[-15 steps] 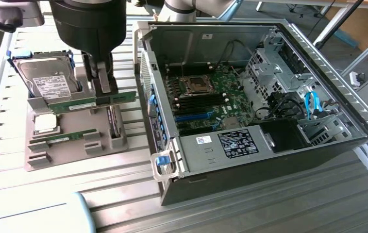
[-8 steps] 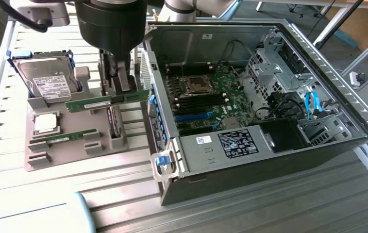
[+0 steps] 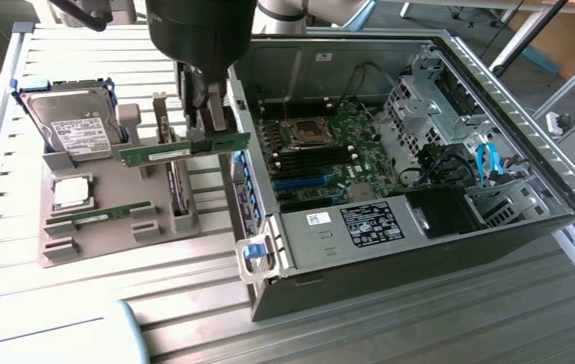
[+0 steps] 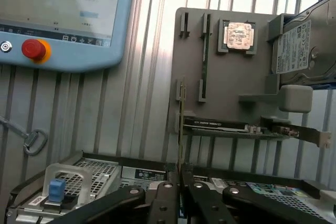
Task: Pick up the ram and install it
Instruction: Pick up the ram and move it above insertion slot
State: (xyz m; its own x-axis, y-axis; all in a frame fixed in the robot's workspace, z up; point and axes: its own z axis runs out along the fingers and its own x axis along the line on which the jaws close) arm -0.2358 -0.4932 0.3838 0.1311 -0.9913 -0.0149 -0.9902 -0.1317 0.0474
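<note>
The ram [image 3: 184,149] is a thin green stick, held level in the air above the grey tray [image 3: 115,243], close to the open computer case's near wall. My gripper [image 3: 206,127] comes down from above and is shut on the stick's end nearest the case. In the wrist view the ram [image 4: 180,124] shows edge-on as a thin line rising from between my black fingers [image 4: 163,198], with the gripper [image 4: 181,188] closed on it. The motherboard [image 3: 328,148] with its dark slots lies inside the case, to the exterior view's right of the ram.
The tray holds a silver hard drive [image 3: 75,125], a processor chip [image 3: 72,191], a second green stick [image 3: 105,214] and an upright dark expansion card [image 4: 236,128]. The open case [image 3: 450,212] has blue cables and drive cages. A teach pendant [image 4: 63,19] lies on the slatted table.
</note>
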